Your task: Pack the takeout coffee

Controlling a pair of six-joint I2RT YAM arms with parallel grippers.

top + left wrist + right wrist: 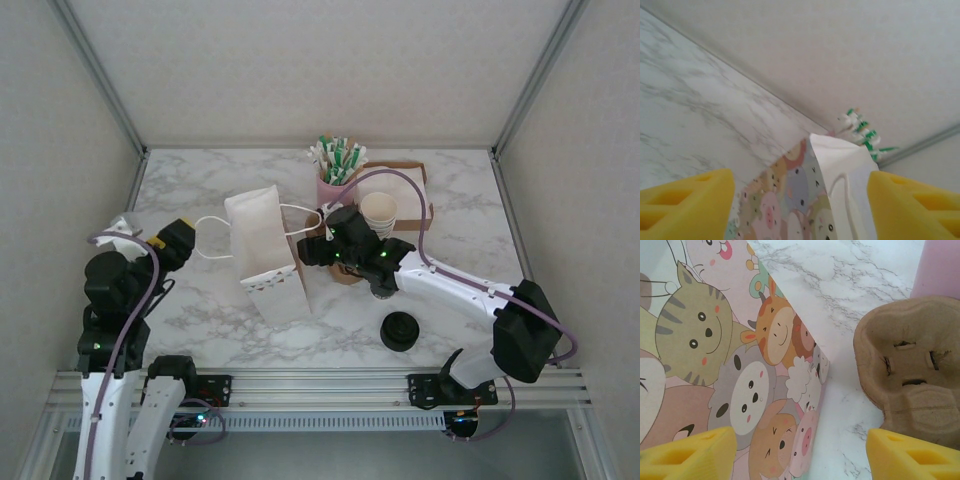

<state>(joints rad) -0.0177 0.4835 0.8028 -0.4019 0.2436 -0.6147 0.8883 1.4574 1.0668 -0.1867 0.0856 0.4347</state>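
yellow fingertips (695,452) of the right gripper (800,450) sit right up against the lens in its wrist view, set wide apart with nothing pinched between them. between them i can see marble table (850,300), with the white paper bag (715,365) on one side, its cartoon animal print facing the lens, and the brown pulp cup carrier (910,375) on the other. the carrier rests on the table with its round well facing up, just beside the bag but apart from it, a strip of marble between them. it is outside the bag. a pink cup (942,265) stands just behind it.

from above, the right gripper (315,245) hangs over the carrier (345,272), so that a brown sliver of it pokes out underneath. the bag (268,255) stands mid-table between the two arms. the left gripper (180,240) is near the bag's left handle, and in its wrist view the left gripper (800,200) also stands wide, the bag (840,170) ahead of it and nothing held.

behind the right arm the pink cup (335,185) holds green-and-white straws (340,155), with a stack of cream paper cups (379,213) just beside it. a round black lid (400,331) lies nearer the front edge, well apart from the bag.
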